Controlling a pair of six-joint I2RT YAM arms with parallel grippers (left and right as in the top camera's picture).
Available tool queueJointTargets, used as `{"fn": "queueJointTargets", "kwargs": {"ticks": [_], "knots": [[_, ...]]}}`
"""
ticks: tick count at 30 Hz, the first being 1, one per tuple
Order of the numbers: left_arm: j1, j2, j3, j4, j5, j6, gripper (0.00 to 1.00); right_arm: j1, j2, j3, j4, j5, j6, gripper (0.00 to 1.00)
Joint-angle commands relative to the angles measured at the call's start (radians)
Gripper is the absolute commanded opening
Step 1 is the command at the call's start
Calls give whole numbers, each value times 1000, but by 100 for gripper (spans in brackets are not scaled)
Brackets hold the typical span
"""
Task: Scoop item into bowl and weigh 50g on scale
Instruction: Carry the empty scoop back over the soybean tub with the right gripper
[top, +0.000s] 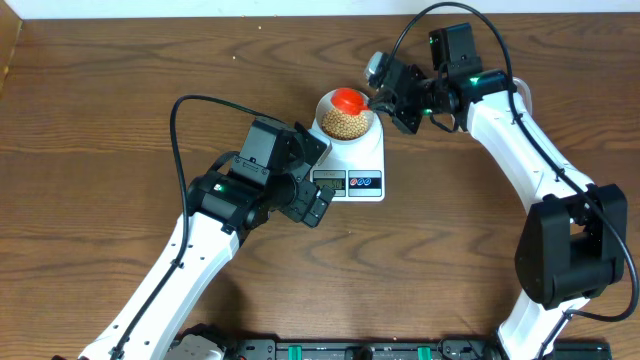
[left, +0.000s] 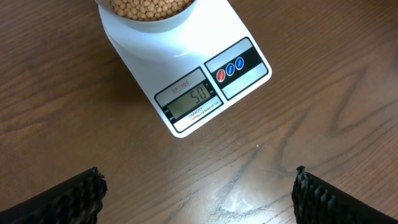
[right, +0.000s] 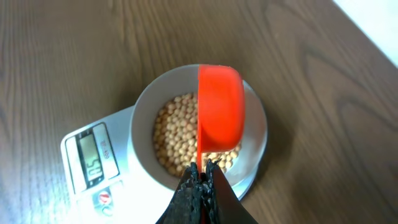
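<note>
Spread wide at the left gripper (left: 199, 196), gripping nothing, over the grained wooden table (left: 323, 124) near the flat white scale (left: 146, 56). Clenched at the right gripper (right: 202, 180) on the handle of a glossy red scoop (right: 221, 109) — over round tan beans (right: 174, 134) in the smooth pale bowl (right: 140, 115) on the scale.

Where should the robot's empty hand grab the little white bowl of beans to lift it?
Probably the small pale round bowl's smooth rim, from above, on the side away from the orange-red plastic scoop: one finger outside, one just inside. The rim is thin and bare there, and small tan beans fill the middle.
</note>
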Motion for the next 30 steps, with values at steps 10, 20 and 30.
{"fn": "queueJointTargets", "kwargs": {"ticks": [10,20,30], "knots": [[5,2,2,0,5,17,98,-190,-108,23,70,-19,391,1],[5,2,2,0,5,17,98,-321,-143,23,53,-37,502,1],[5,2,2,0,5,17,98,-449,-143,23,48,-28,952,1]]}}
